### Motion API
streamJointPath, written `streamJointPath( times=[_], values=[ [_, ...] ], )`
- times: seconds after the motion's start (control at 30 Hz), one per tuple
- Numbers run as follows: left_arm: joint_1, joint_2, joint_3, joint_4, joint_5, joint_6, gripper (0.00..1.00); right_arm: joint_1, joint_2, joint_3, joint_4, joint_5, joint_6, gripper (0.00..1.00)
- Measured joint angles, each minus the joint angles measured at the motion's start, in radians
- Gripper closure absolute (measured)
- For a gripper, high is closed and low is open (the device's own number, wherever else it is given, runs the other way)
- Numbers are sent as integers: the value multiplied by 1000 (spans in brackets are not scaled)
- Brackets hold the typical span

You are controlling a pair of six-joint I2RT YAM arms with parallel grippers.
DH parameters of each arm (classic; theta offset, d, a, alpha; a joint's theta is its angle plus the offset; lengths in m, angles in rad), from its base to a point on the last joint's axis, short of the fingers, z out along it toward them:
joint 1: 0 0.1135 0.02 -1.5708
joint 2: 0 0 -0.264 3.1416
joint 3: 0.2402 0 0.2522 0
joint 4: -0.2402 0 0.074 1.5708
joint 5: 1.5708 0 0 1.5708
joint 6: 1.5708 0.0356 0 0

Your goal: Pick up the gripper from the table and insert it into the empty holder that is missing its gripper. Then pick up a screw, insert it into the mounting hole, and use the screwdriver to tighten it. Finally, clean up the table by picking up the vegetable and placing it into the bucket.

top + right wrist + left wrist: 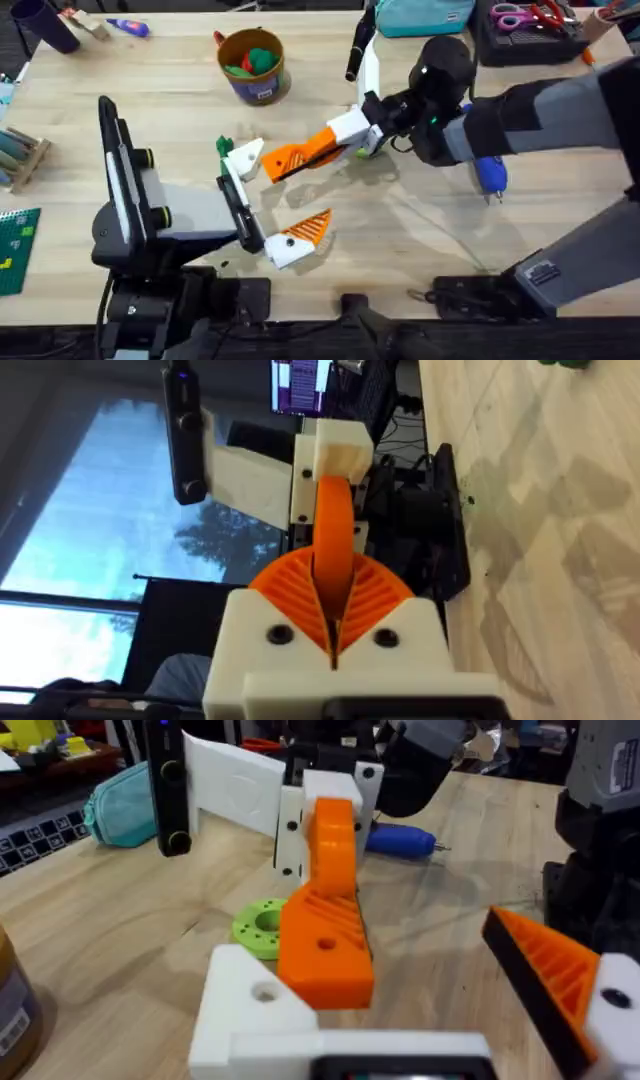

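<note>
Worktop: pale wood, visible grain, matt. Gripper: orange plastic, matt, ribbed slats. Holder: white plastic, matt, smooth. Screwdriver: blue plastic body, slight sheen, thin metal bit. Bucket: orange-brown, smooth, with a dark label band. Disc: green plastic, matt.

The gripper hovers above mid-table, just right of the holder — bucket behind, screwdriver well to the right.
</note>
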Motion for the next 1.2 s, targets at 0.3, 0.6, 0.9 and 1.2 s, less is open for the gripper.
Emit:
streamJointPath(
  times=[0.3,0.6,0.9,1.2],
  values=[
    [0,0,0,0,0,0,15,18,0,11,-20,0,6,993],
    [0,0,0,0,0,0,14,18,0,13,-36,1,6,993],
    [0,0,0,0,0,0,14,19,0,13,-37,1,14,993],
    [0,0,0,0,0,0,15,22,0,13,-37,10,17,993]
  ],
)
